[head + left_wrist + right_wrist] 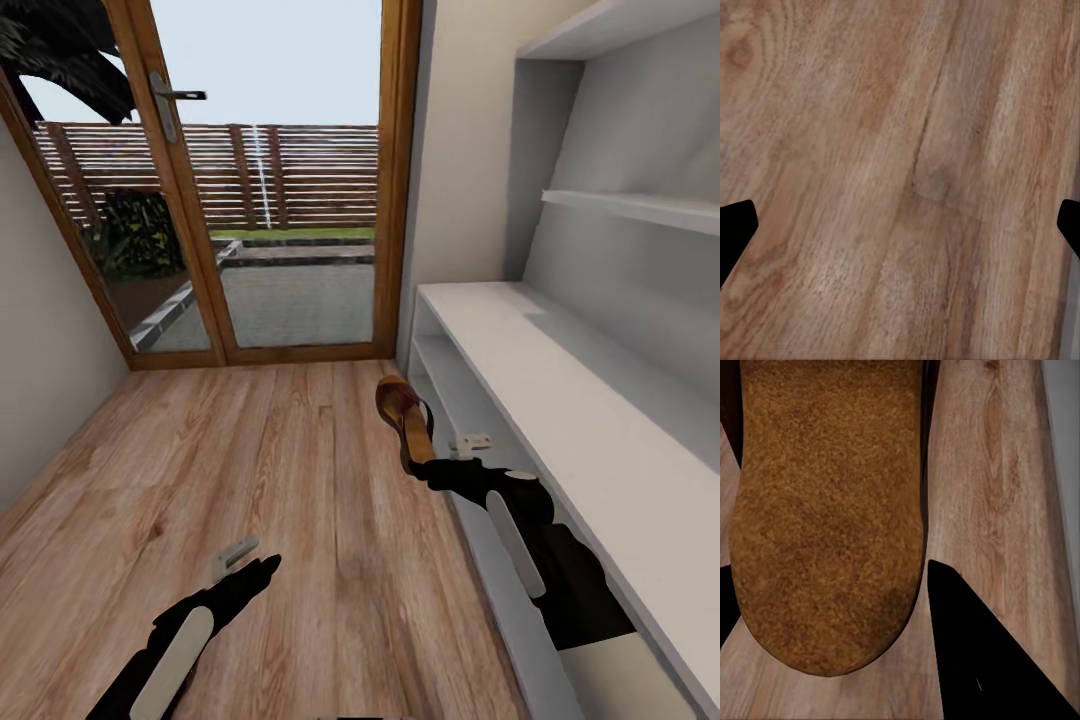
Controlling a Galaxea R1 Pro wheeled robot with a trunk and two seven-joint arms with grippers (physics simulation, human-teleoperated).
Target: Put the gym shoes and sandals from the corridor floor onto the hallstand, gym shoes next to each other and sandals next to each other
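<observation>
Carrying one sandal [405, 415] in the right gripper [432, 470], clamped on its heel end, held above the floor [300, 470] just beside the shoe rack [560, 400]. Next, prob. lift & swing it over onto a shelf w/o clipping the edge. Left gripper [245, 565] is apart, empty, low over wood planks. Glass door [280, 180] ahead.

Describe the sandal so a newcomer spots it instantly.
Find the long white hallstand along the right wall, facing the glazed wooden door. Just before its front edge, the right hand holds a sandal above the wood floor. It is brown with a tan footbed and dark strap.
</observation>
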